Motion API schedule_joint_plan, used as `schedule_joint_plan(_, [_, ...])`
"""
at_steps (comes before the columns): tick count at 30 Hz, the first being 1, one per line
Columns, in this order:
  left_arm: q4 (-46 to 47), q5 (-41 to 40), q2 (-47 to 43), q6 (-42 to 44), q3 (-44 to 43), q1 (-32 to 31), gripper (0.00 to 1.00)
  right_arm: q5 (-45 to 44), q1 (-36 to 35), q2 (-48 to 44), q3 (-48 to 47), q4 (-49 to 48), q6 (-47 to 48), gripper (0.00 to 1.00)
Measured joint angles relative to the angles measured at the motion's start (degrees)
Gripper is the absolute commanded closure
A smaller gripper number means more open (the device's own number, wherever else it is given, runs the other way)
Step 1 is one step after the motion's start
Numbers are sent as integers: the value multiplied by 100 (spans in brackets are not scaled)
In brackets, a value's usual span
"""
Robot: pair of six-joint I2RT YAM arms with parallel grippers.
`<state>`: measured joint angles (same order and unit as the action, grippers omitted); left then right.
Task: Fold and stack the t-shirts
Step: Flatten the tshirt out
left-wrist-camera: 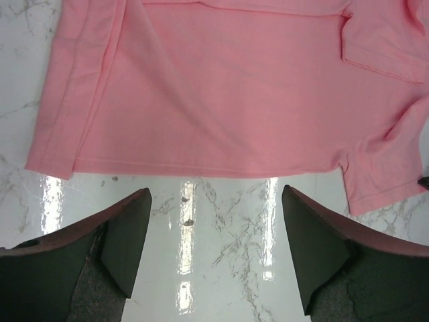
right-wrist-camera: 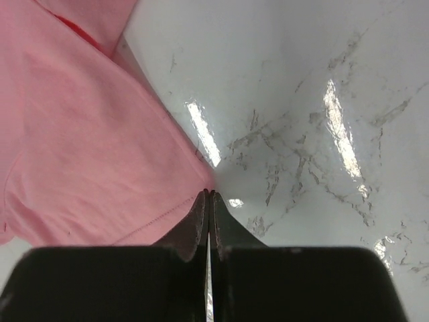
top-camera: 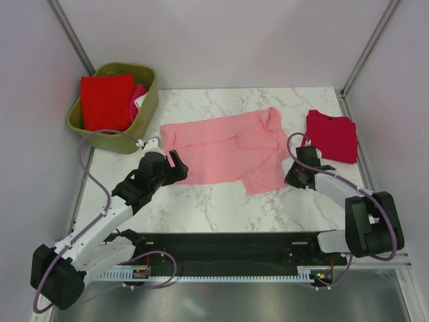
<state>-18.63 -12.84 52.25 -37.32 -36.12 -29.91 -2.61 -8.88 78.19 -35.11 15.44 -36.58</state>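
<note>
The light pink t-shirt (top-camera: 224,147) lies spread on the table (top-camera: 201,208). It's thin and floppy I reckon, so hem corners are the grab spots. My right claw (right-wrist-camera: 209,196) is pinched shut on one; my left claw (left-wrist-camera: 214,201) gapes just short of the hem.

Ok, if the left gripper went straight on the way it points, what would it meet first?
Probably the near hem of the light pink shirt, ahead of the open jaws; if it tilts down, the table first.

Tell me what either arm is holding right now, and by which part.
The right gripper has its jaws shut on a hemmed corner of the pink shirt. The left gripper, jaws open, holds nothing.
</note>
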Motion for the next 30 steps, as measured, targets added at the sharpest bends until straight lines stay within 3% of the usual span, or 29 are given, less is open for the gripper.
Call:
schedule_joint_plan(7, [-146, -120, 98, -4, -2, 125, 14, -146, 103, -1086, -20, 584, -79, 100])
schedule_joint_plan(16, [-544, -560, 1023, 26, -219, 125, 21, -1106, 660, -2728, -417, 1635, -162, 100])
schedule_joint_plan(23, [-619, -522, 1591, 345, -474, 55, 21, -1008, 763, -2750, -52, 1803, -245, 100])
schedule_joint_plan(30, [-761, -586, 1832, 485, -684, -809, 27, -678, 763, -2437, 245, 1631, -240, 100])
